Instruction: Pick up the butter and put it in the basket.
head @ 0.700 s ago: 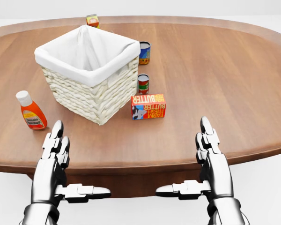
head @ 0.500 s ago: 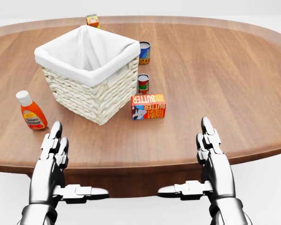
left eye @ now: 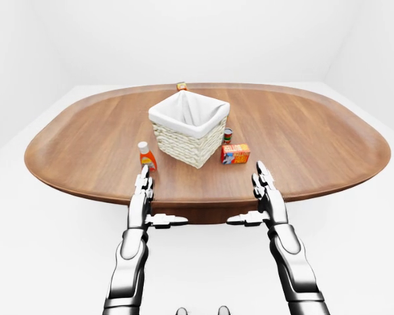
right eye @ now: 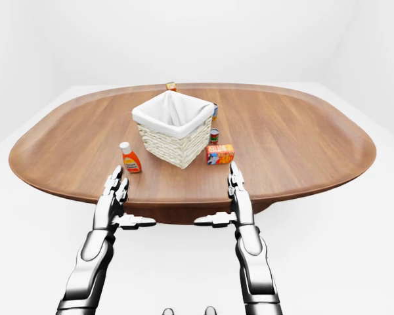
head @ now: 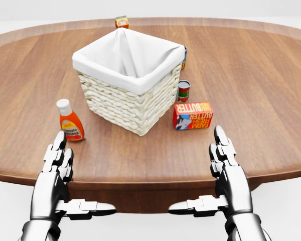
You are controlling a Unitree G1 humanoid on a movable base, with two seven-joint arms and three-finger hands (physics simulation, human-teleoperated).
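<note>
The butter point(head: 193, 115) is a red and orange box lying on the wooden table point(head: 271, 90), just right of the basket. The basket point(head: 135, 108) is white wicker with a white cloth liner, and what shows of its inside is empty. My left hand point(head: 72, 175) is open, fingers stretched over the table's near edge, below a ketchup bottle. My right hand point(head: 215, 170) is open too, at the near edge just below and slightly right of the butter, not touching it. Both thumbs point inward below the edge.
A ketchup bottle point(head: 70, 121) stands left of the basket. A small can point(head: 183, 91) stands just above the butter, and another can point(head: 184, 57) peeks out behind the basket. A small box point(head: 122, 21) sits at the table's top edge. White floor surrounds the table point(left eye: 39, 216).
</note>
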